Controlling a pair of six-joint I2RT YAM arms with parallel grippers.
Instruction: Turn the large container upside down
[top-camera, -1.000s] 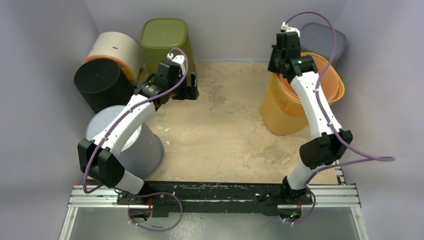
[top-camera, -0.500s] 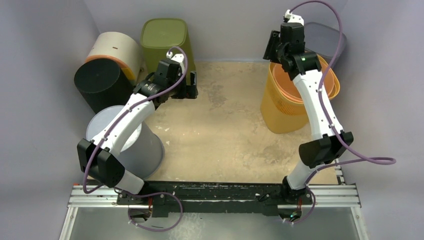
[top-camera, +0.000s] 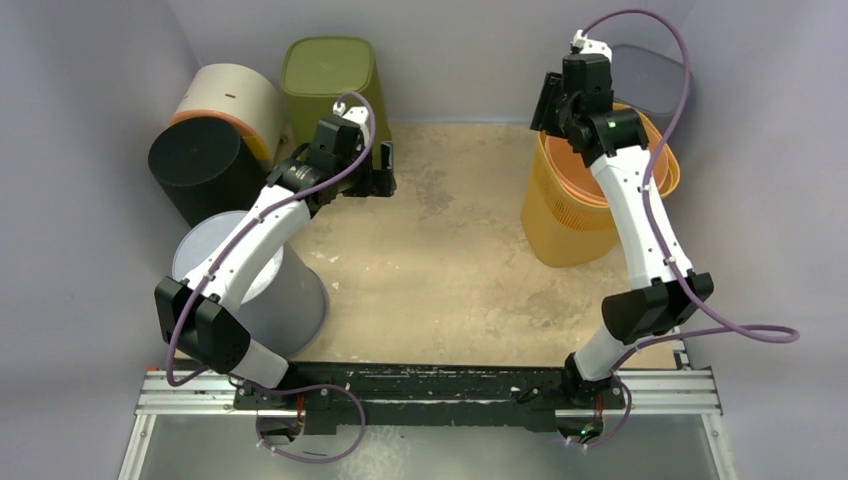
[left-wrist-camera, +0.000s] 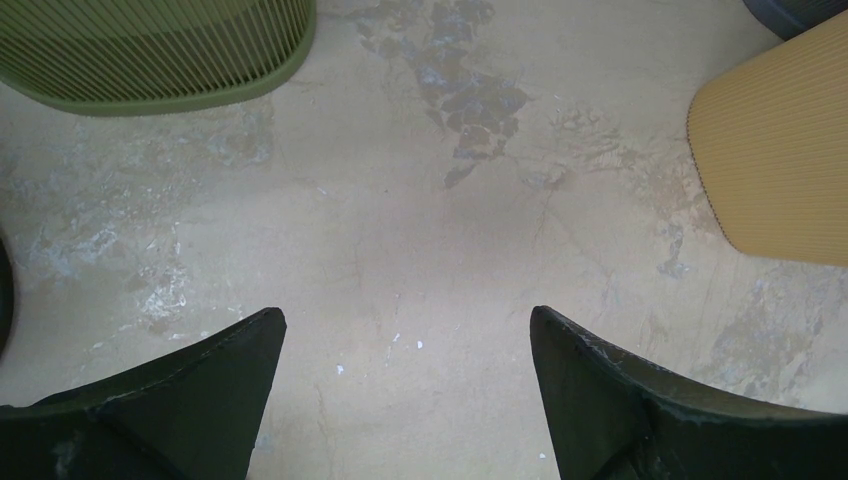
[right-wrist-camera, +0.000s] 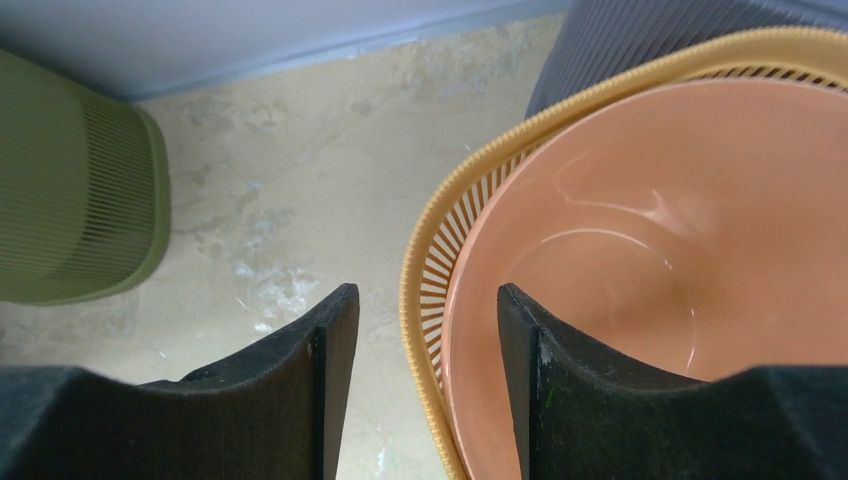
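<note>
Yellow basket (top-camera: 556, 222) upright; right gripper (right-wrist-camera: 425, 297) parted, seemingly straddling rim; left gripper (left-wrist-camera: 405, 316) spread, empty.

The yellow basket (top-camera: 560, 220) had thin lines all down its side. The orange tub (right-wrist-camera: 650, 230) inside it was plain and shiny. The green bin (top-camera: 325, 75) had thin lines too. The black bin (top-camera: 190, 165), the grey bin (top-camera: 295, 300) and the cream bin (top-camera: 235, 95) were plain; the cream one had an orange edge. The table (top-camera: 440, 260) was sandy with grey blotches.
</note>
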